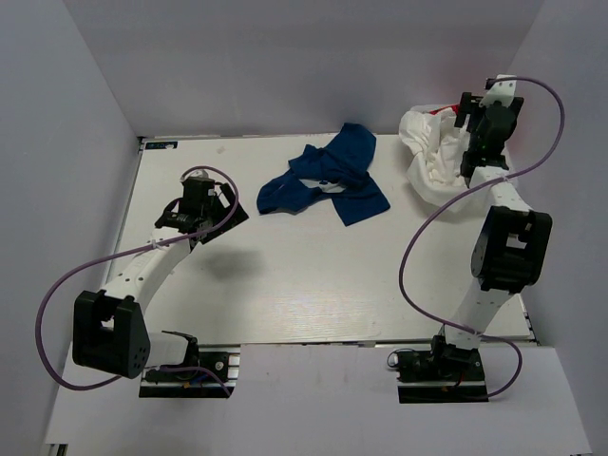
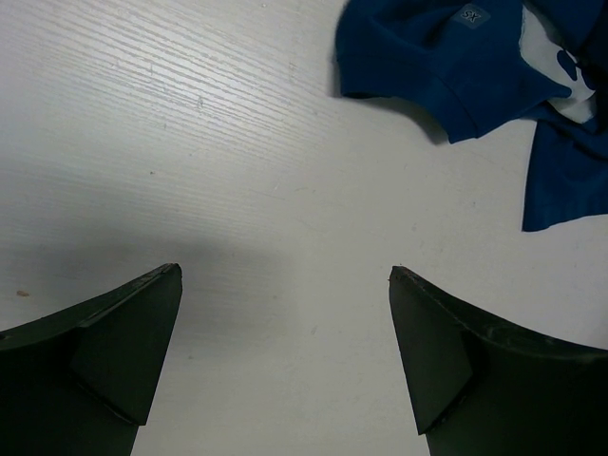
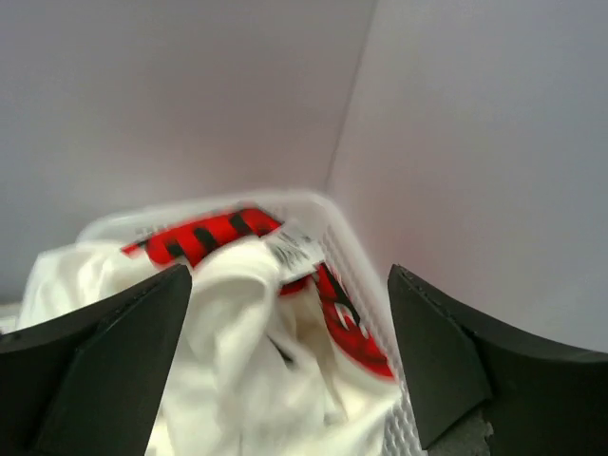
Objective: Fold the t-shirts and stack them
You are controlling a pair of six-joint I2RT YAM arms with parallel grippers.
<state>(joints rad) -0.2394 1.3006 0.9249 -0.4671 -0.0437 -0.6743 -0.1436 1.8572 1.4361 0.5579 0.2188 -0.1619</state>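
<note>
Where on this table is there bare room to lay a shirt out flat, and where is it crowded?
Free: the wide middle and near part of the table, in front of the blue shirt. Also the far left corner, beyond the left gripper. Crowded: the far right corner, with the white shirt, the basket and the right gripper.

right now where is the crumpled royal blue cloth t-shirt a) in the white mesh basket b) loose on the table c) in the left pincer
b: the crumpled royal blue cloth t-shirt lies on the white wood-grain table, apart from the open left pincer.
</note>
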